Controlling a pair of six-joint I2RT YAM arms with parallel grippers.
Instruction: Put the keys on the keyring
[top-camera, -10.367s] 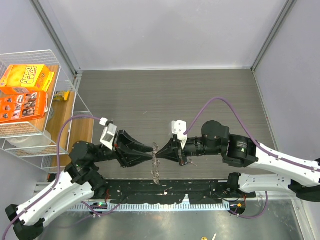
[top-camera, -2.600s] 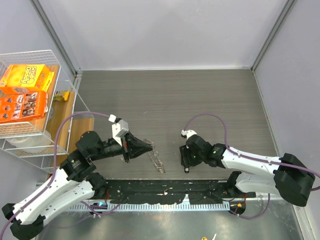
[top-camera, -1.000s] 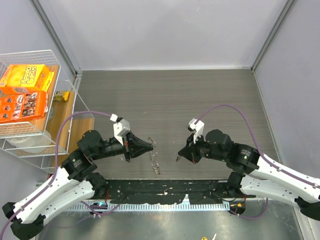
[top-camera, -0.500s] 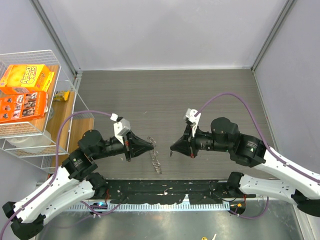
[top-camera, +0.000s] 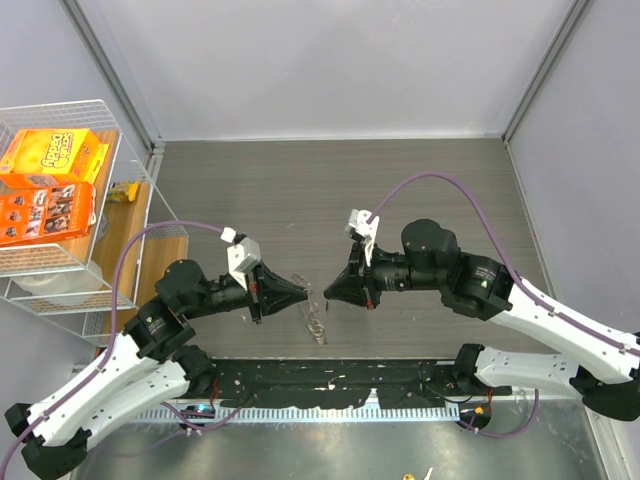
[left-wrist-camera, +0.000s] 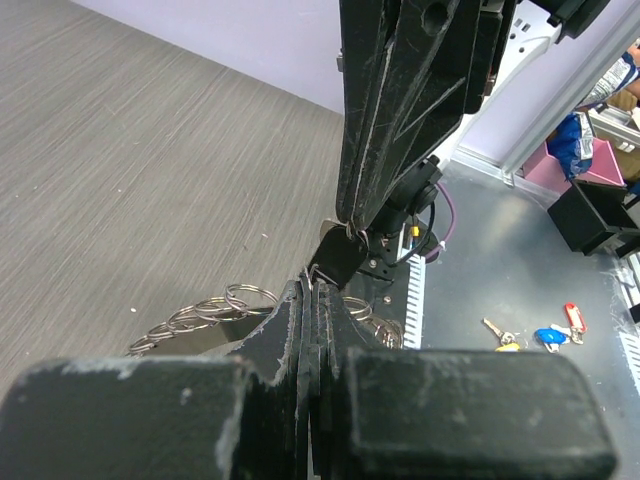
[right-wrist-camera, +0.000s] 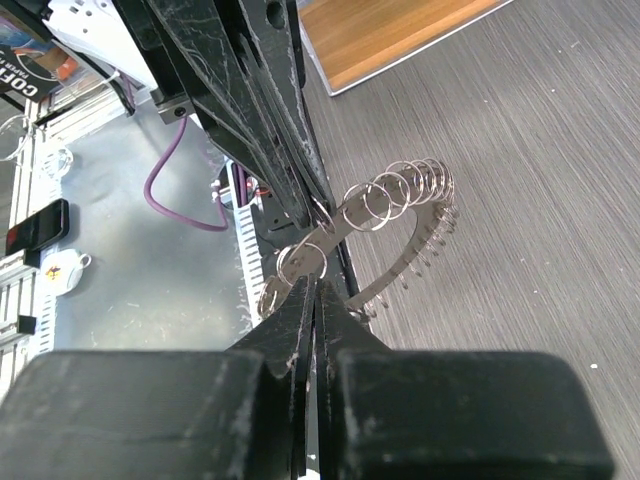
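Left gripper (top-camera: 304, 293): fingers pressed together, with the keyring (right-wrist-camera: 400, 215) pinched at the tips.
Right gripper (top-camera: 328, 294): fingers closed on a small dark key (left-wrist-camera: 335, 262), almost tip to tip with the left gripper.
Keyring: hung between both grippers above the table (top-camera: 300, 190), its small silvery rings fanned along a curved strip.

arms (top-camera: 100, 388): white links, black joints, purple cables (top-camera: 432, 176); scuffed black gripper fingers (left-wrist-camera: 420, 90)

Glossy silvery metal keyring (right-wrist-camera: 400, 192); matt, finely grained grey wood-look table (top-camera: 420, 180)
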